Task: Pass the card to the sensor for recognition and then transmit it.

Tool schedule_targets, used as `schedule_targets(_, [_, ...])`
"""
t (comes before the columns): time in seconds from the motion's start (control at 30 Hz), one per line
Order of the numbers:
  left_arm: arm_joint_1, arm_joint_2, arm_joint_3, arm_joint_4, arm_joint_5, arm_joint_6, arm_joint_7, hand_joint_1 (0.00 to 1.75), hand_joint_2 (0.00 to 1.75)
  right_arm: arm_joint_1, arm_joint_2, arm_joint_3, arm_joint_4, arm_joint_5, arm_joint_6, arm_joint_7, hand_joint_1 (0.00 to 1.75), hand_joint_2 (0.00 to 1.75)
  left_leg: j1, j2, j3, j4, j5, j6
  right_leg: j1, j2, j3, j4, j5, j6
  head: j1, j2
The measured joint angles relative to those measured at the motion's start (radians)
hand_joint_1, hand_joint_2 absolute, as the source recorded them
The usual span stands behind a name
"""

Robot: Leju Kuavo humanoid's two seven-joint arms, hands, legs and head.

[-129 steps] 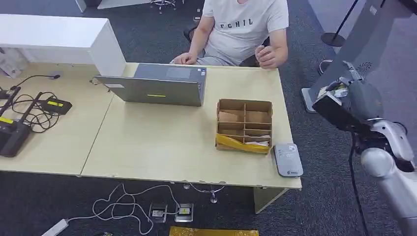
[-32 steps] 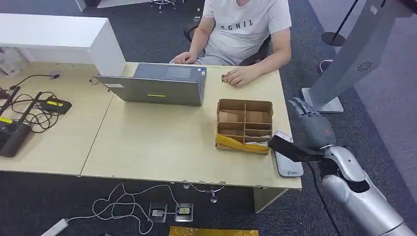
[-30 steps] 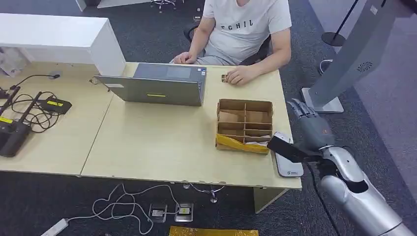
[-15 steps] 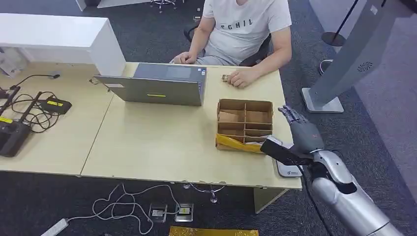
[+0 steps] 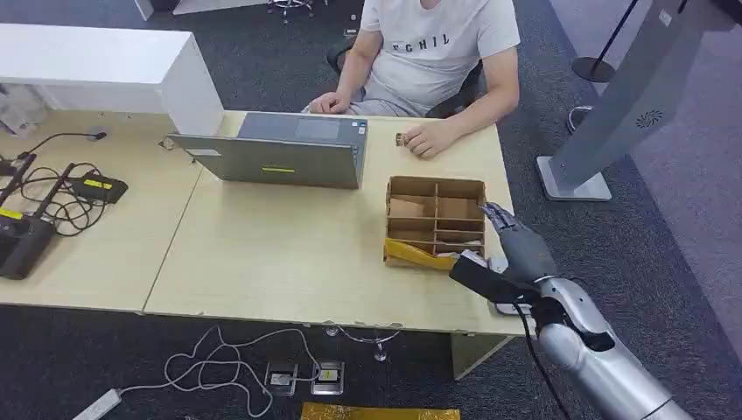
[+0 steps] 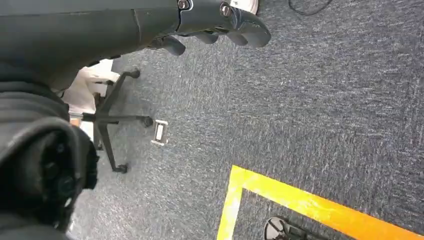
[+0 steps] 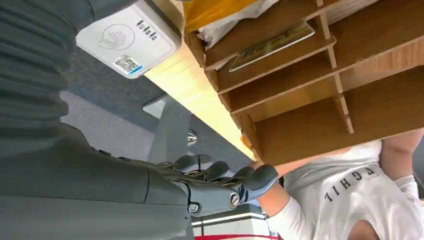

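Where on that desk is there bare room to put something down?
The widest bare stretch of desk lies in front of the laptop, left of the cardboard organizer. The far left is crowded with cables; the right hand fills the right corner.

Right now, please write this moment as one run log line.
right robot hand: empty, over sensor | card: in box | stage: reach
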Motion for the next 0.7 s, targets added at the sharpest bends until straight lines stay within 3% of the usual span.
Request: schedule_targets(0.7, [0.0,-0.001,0.0,0.0,-0.002,0.001,0.005,0.0,0.0,-0.038,0.03,0.035,0.047,-0.036,-0.005,-0.037,0.0,1.75,0.0,0.0,0.0,0.0,0.0,0.0,0.0,0.0,0.0,0.0,0.0,0.0,0.0,0.0])
